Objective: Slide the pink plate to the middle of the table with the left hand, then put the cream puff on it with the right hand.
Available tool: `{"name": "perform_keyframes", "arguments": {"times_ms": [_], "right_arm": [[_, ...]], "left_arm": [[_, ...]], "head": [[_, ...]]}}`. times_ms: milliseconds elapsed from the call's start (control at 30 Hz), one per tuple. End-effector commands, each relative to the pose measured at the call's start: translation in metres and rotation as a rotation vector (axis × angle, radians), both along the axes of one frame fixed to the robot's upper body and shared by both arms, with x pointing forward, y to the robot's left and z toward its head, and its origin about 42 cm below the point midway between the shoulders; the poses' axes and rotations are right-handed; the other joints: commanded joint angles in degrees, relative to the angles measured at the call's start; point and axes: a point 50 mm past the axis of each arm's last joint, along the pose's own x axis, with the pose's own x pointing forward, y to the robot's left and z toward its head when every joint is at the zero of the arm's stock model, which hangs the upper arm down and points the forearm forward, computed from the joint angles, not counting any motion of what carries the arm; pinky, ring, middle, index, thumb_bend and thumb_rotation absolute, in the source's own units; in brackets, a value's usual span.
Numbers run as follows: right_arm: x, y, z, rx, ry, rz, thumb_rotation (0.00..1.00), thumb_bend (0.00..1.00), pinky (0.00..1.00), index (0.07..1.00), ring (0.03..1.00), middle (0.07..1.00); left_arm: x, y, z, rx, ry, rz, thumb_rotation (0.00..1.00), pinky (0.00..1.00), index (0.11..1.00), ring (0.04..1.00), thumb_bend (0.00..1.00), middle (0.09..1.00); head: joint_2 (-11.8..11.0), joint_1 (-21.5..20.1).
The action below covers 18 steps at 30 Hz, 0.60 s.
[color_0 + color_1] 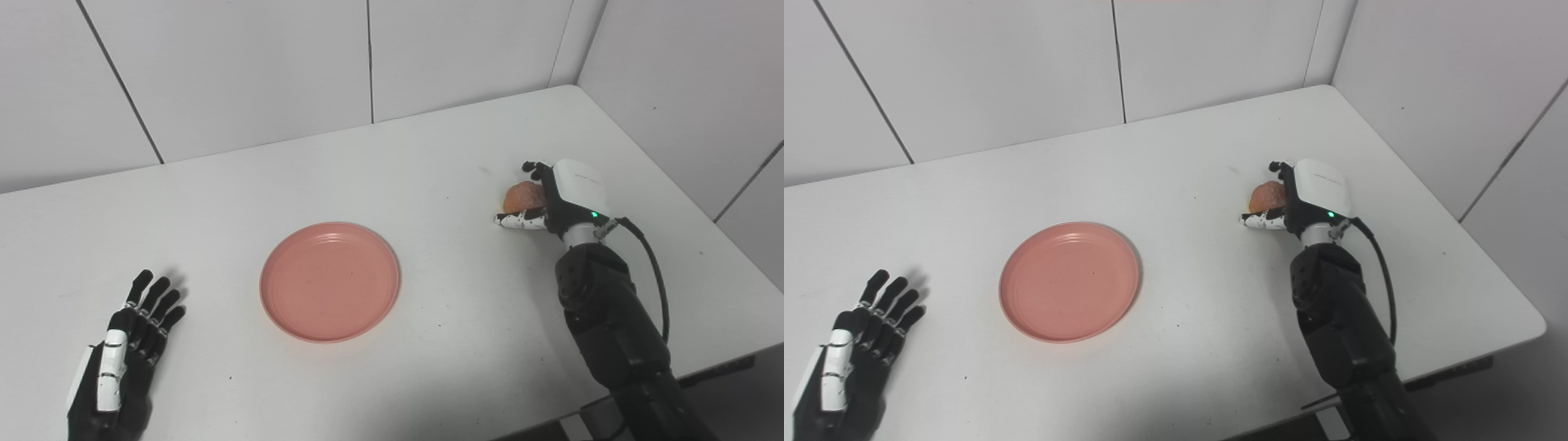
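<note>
The pink plate (329, 280) lies flat near the middle of the white table (429, 153), with nothing on it. The cream puff (523, 197), a small orange-brown ball, sits at the right side of the table. My right hand (560, 196) is curled around it, thumb below and fingers over its far side, so part of the puff is hidden. I cannot tell whether the puff is lifted off the table. My left hand (125, 349) rests open and empty at the front left, fingers spread, well left of the plate.
White wall panels (245, 67) close off the back and right of the table. The table's right edge (723, 239) and front edge run close to my right arm (606, 324). A black cable (655, 269) loops beside the right wrist.
</note>
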Motion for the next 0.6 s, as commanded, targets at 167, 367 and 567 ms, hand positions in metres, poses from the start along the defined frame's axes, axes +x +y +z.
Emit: {"name": "perform_keyframes", "arguments": {"times_ms": [167,367,567], "right_arm": [[0.002,-0.006,0.004,0.02,-0.028,0.001,0.17,0.59,0.25,0.543,0.342,0.439],[0.001,-0.003,0.006,0.014,-0.057,0.027,0.14,0.51,0.28,0.495,0.365,0.443],[-0.003,0.002,0.017,0.028,-0.113,0.059,0.14,0.5,0.29,0.489,0.37,0.451]], "left_arm": [[-0.022,0.005,-0.029,-0.024,0.115,0.011,0.94,0.94,0.958,0.945,0.55,0.962],[-0.021,0.002,-0.028,-0.032,0.118,0.011,0.93,0.92,0.949,0.936,0.55,0.954],[-0.021,-0.002,-0.027,-0.032,0.121,0.011,0.96,0.92,0.949,0.937,0.53,0.954]], "head": [[0.2,0.3],[-0.1,0.7],[-0.2,1.8]]}}
